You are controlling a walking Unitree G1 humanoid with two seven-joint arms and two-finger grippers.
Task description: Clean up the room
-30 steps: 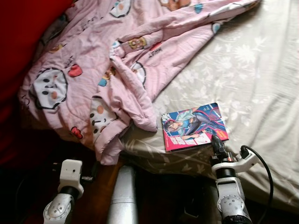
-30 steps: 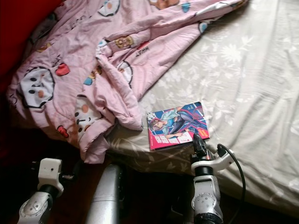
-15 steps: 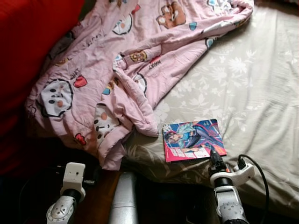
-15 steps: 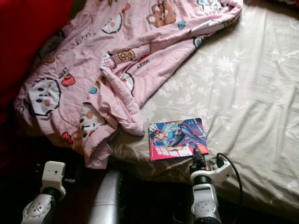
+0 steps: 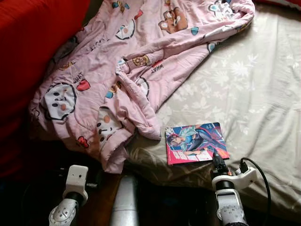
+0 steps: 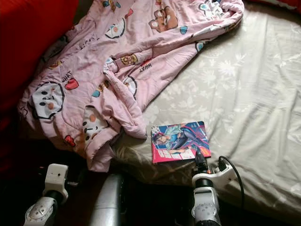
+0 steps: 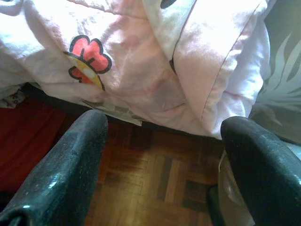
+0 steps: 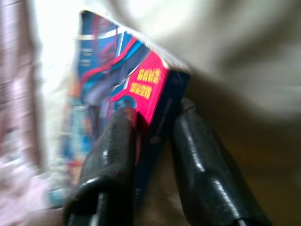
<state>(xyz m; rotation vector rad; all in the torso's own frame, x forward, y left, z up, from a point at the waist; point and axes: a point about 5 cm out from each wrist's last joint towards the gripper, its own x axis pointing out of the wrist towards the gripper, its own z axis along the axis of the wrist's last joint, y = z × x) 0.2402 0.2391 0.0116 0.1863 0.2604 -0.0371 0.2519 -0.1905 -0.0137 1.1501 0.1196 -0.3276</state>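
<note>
Pink and printed with cartoon faces, a rumpled quilt (image 5: 127, 70) sprawls over the robot's left part of the bed (image 5: 263, 89), one corner spilling off the near edge toward the floor. Grey-beige leaf-patterned sheet covers the rest of the mattress. Red fabric (image 5: 33, 52) rises along the far left side, touching the quilt.

On the sheet near the bed's front edge lies a book (image 5: 195, 143) with a bright blue, pink and red illustrated cover, flat, just beside the quilt's folded corner but apart from it. The right gripper (image 8: 153, 141) is at the book's near right corner: in the right wrist view one black finger (image 8: 117, 136) lies on top of the cover and the other under the spine edge, so the fingers are closed narrowly on the corner with the book between them. That view is blurred, so how firmly they bear on it is hard to judge. From the head views the gripper's tip (image 5: 217, 161) meets the lower right edge of the book, with the silver arm and a looped black cable (image 5: 261, 169) below it.

The left gripper (image 7: 160, 160) hangs low beside the bed, fingers spread wide with nothing between them, over a wooden parquet floor (image 7: 155, 183) and just short of the hanging quilt corner. A silver cylinder (image 5: 124, 202) stands between the two arms
</note>
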